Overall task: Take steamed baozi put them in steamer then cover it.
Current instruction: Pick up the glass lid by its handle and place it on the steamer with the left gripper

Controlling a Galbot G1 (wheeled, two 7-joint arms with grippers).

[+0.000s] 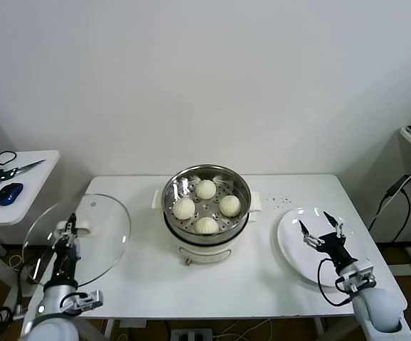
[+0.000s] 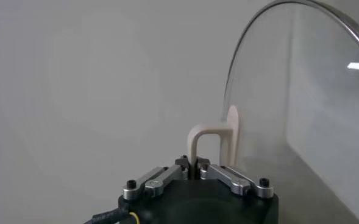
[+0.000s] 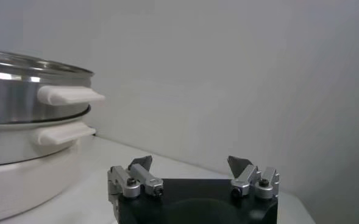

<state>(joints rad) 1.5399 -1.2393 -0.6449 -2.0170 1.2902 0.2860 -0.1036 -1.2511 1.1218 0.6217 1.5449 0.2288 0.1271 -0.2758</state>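
Observation:
The steamer (image 1: 242, 186), a shiny steel basket on a white pot base, stands mid-table and holds several cream-white baozi (image 1: 205, 189). In the right wrist view, the steamer (image 3: 21, 91) is off to one side. The cover (image 1: 102, 234), a clear glass lid, is at the table's left end and reaches past its edge. My left gripper (image 1: 69, 240) is shut on its white handle (image 1: 74, 227). The left wrist view shows the handle (image 2: 206, 137) pinched in the left gripper (image 2: 193, 165), beside the glass (image 2: 301, 91). My right gripper (image 1: 321, 229) (image 3: 190, 163) stands open and empty over the plate.
A bare white plate (image 1: 294, 249) lies at the table's right end under the right gripper. A side table (image 1: 28, 185) on the left carries a blue mouse (image 1: 9, 192), scissors and cables. A few crumbs (image 1: 284, 200) lie right of the steamer.

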